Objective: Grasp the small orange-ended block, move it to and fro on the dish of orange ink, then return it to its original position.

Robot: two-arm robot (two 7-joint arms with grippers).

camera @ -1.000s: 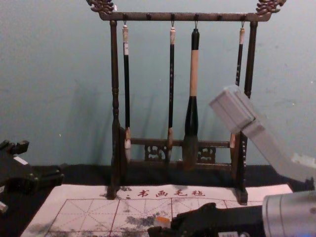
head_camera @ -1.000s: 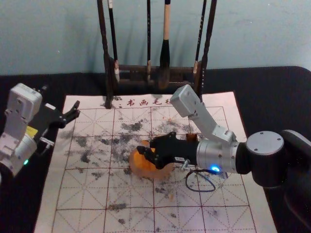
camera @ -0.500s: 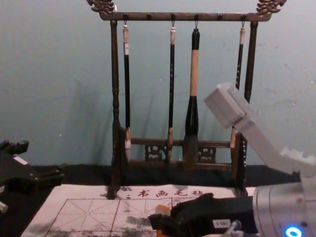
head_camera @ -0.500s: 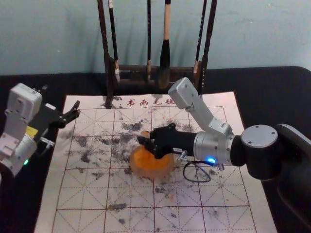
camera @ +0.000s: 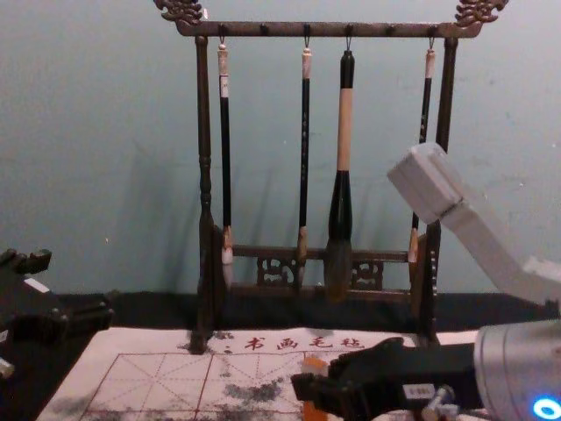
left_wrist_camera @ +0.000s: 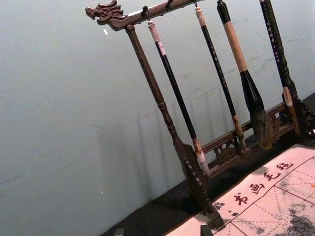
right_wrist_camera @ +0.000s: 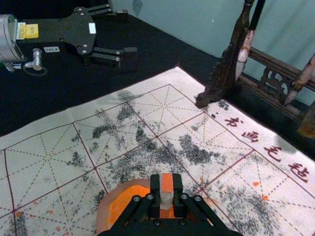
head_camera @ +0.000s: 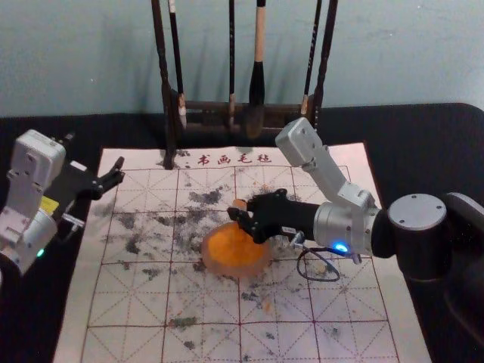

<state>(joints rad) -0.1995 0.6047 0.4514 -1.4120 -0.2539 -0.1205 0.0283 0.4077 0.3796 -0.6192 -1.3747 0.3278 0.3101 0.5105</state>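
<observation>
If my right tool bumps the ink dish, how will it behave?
The dish looks wide and low, so it would likely slide, not tip. Lying flat on the mat, it probably won't roll. Orange ink covers most of it, so a hard bump might spill some. The right tool holds the block nearby.

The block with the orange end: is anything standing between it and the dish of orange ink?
Nothing visible: the right end effector grips the block at the far side of the dish, and the left end effector is off to the left. Whether block and dish touch, I can't tell.
</observation>
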